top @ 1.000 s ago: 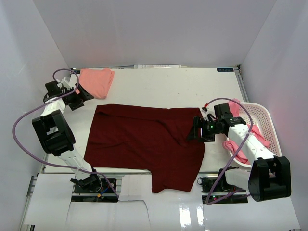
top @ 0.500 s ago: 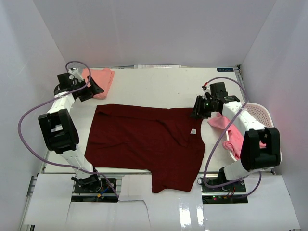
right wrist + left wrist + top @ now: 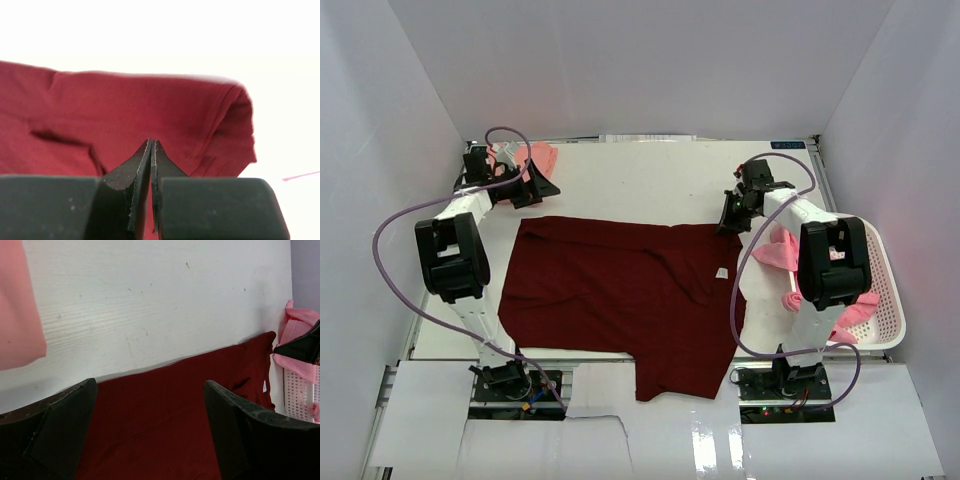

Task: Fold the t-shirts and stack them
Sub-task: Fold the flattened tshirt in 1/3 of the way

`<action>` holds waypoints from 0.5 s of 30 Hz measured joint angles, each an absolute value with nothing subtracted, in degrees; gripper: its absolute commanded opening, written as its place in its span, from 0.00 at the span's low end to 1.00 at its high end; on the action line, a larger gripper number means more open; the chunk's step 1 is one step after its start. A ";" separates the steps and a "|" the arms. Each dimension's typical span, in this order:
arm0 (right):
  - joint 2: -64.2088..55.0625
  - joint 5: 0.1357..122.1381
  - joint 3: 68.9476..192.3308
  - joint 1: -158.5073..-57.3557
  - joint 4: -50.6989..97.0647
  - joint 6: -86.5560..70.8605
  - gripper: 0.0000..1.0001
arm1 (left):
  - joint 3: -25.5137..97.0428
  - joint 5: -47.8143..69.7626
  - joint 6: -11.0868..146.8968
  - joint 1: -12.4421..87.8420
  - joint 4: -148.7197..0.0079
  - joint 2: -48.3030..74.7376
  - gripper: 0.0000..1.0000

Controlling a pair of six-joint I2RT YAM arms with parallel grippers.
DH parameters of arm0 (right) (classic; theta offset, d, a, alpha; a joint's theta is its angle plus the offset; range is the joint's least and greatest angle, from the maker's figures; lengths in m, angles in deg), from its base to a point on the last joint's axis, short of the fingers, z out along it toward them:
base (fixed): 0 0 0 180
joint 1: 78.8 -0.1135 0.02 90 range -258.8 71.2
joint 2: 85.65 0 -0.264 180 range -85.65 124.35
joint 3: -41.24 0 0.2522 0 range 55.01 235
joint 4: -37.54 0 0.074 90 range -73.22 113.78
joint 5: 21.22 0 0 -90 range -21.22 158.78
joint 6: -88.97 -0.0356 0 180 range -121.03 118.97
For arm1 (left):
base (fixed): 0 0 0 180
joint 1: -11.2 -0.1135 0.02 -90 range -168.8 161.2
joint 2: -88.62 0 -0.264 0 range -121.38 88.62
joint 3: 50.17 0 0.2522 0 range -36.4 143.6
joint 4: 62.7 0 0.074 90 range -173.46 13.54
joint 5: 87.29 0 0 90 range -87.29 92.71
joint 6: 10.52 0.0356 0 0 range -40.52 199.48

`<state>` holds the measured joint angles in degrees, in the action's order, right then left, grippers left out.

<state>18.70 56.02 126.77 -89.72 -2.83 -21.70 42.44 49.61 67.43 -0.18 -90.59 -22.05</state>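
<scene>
Dark maroon cotton t-shirt (image 3: 620, 300), spread flat on white table (image 3: 650, 180). Left gripper (image 3: 542, 186): fingers wide apart, near far-left corner. Right gripper (image 3: 151, 145): fingers together at far-right sleeve, hold unclear.

right tool (image 3: 728, 222): closed, now at maroon t-shirt (image 3: 620, 290) far corner | left tool (image 3: 537, 186): moved right

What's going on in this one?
A maroon shirt lies spread on the table. The right gripper is shut at its far right corner, though whether it pinches fabric is unclear. The left gripper hangs open near the far left corner, beside a folded pink shirt. More pink shirts sit in the basket.
</scene>
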 measured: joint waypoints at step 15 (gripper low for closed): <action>27.90 62.84 132.96 -89.74 -4.17 -21.81 0.08 | 42.18 49.83 69.22 4.26 -91.03 -27.29 0.98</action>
